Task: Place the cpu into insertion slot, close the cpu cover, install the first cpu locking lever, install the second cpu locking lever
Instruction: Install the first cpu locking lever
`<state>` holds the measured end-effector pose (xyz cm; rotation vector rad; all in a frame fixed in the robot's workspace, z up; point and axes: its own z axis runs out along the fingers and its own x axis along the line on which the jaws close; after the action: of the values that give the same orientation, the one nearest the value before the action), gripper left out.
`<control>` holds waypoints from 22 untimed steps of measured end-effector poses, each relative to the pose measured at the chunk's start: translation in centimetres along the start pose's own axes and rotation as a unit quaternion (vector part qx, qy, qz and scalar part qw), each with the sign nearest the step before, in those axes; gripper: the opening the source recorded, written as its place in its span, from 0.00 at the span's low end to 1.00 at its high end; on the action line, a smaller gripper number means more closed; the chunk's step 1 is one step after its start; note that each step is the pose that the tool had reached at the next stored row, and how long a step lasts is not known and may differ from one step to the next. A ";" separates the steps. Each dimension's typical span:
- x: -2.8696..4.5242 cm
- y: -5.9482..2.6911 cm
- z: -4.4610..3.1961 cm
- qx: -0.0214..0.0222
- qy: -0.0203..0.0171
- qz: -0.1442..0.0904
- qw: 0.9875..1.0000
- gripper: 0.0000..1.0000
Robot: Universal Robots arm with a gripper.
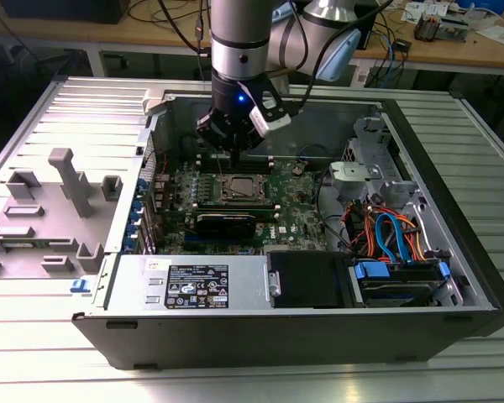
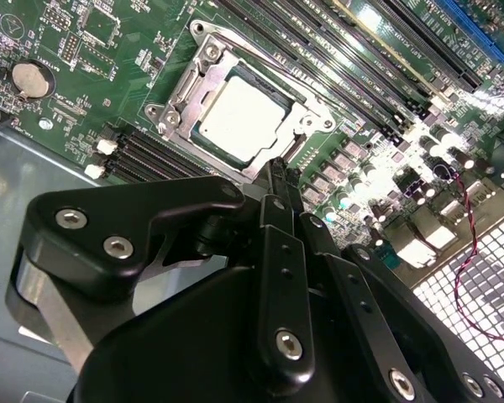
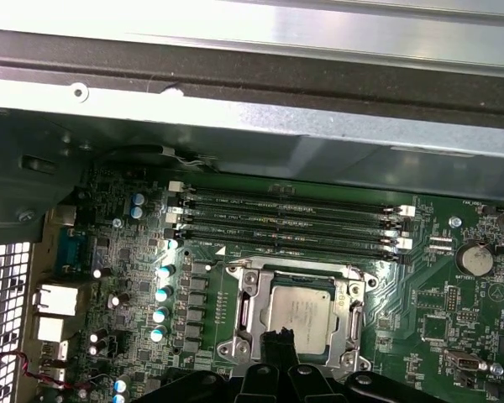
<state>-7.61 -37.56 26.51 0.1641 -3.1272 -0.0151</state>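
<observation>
The cpu (image 2: 248, 117) lies flat in the insertion slot (image 2: 206, 39), its dull silver top facing up. We see the cpu cover (image 2: 187, 88) lying down around it as a thin metal frame, with the chip showing through the square window. We cannot tell from these views whether the locking levers along the socket's sides are latched.

In the exterior view the arm (image 1: 239, 42) comes straight down from the upper edge into the open computer case (image 1: 454, 252). Its wrist is vertical and a small blue light glows on it. The gripper (image 1: 233, 153) points downward over the green motherboard (image 1: 298, 206). It hangs just beside the socket, on the side toward the far wall of the case.

In the second wrist view we see the gripper's dark fingers (image 2: 284, 252) drawn together into one narrow tip, clenched with nothing between them. That tip sits right at the edge of the cover frame, close to one corner of the chip. Whether it touches the metal, we cannot tell. In the first wrist view the same tip overlaps the near rim of the socket. The long black memory slots (image 3: 286, 220) run in parallel on the socket's far side, and a round coin battery (image 3: 475, 259) sits further off on the board.

The case rests on a ribbed metal table (image 1: 34, 353).
</observation>
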 end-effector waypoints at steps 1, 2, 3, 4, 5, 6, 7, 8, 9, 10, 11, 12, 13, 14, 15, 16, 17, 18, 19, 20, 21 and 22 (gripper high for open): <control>0.05 0.00 0.00 0.000 0.000 0.000 1.000 0.11; 0.09 0.01 0.00 0.000 0.000 0.000 1.000 0.11; 0.18 0.02 0.00 0.000 0.000 0.000 1.000 0.11; 0.27 0.03 0.00 0.000 0.000 0.000 1.000 0.11; 0.38 0.04 0.00 0.000 0.000 0.000 1.000 0.11; 0.49 0.05 0.00 0.000 0.000 0.000 1.000 0.11; 0.63 0.06 0.00 0.000 0.000 0.000 1.000 0.11; 0.77 0.08 0.01 0.000 0.000 0.000 1.000 0.11; 0.93 0.10 0.01 0.000 0.000 0.000 1.000 0.11; 1.03 0.11 0.02 0.000 0.000 0.000 1.000 0.11; 1.21 0.13 0.01 0.000 0.000 0.000 1.000 0.11; 1.41 0.15 0.01 0.000 0.000 0.000 1.000 0.11; 1.80 0.19 0.02 0.000 0.000 0.000 1.000 0.11; 2.03 0.21 0.02 0.000 0.000 0.000 1.000 0.11; 2.27 0.24 0.02 0.000 -0.001 0.000 1.000 0.11; 2.60 0.27 0.03 0.000 -0.001 0.000 1.000 0.11; 2.84 0.30 0.03 0.000 -0.001 0.000 1.000 0.11; 3.20 0.33 0.03 0.000 -0.002 0.000 1.000 0.11; 3.43 0.36 0.03 0.000 -0.002 0.000 1.000 0.11; 3.81 0.40 0.04 0.000 -0.003 0.000 1.000 0.11; 3.96 0.43 0.04 0.000 -0.003 0.001 1.000 0.11; 4.06 0.46 0.04 0.000 -0.004 0.001 1.000 0.11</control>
<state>-11.70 -37.53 26.51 0.1610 -3.1356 -0.0154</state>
